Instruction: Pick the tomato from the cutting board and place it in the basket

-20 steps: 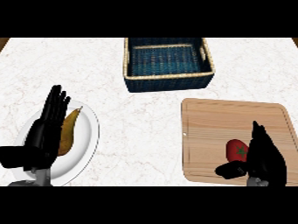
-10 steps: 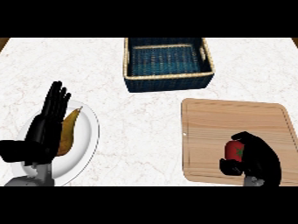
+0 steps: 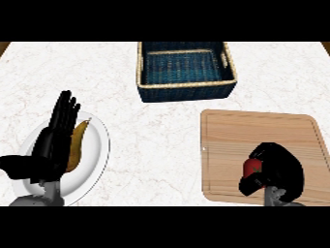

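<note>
- The small round red tomato sits on the pale wooden cutting board, low in the board's near half, and shows only as a red patch at the left side of the black right hand.
- That right hand is curled round the tomato: fingers arch over its top and the thumb closes in below it, so the fruit lies inside the grasp, towards the hand's inner, left-facing side. Whether it is lifted off the board cannot be told.
- The tomato is round and shows no long axis; approach direction matters little for the hold.
- The relation the coming move turns on: the dark blue woven basket with a straw-coloured rim stands beyond the board, up and to the left of the closed hand, well apart from it, with a strip of white marble counter between board and basket.
- The right hand is by far the nearer of the two to the tomato and, in my judgement, the one to carry it forward and leftward over the basket's near wall.
- The black left hand rests with straight fingers, pointing up, over the white round plate at the lower left, beside a yellow-brown banana.
</note>
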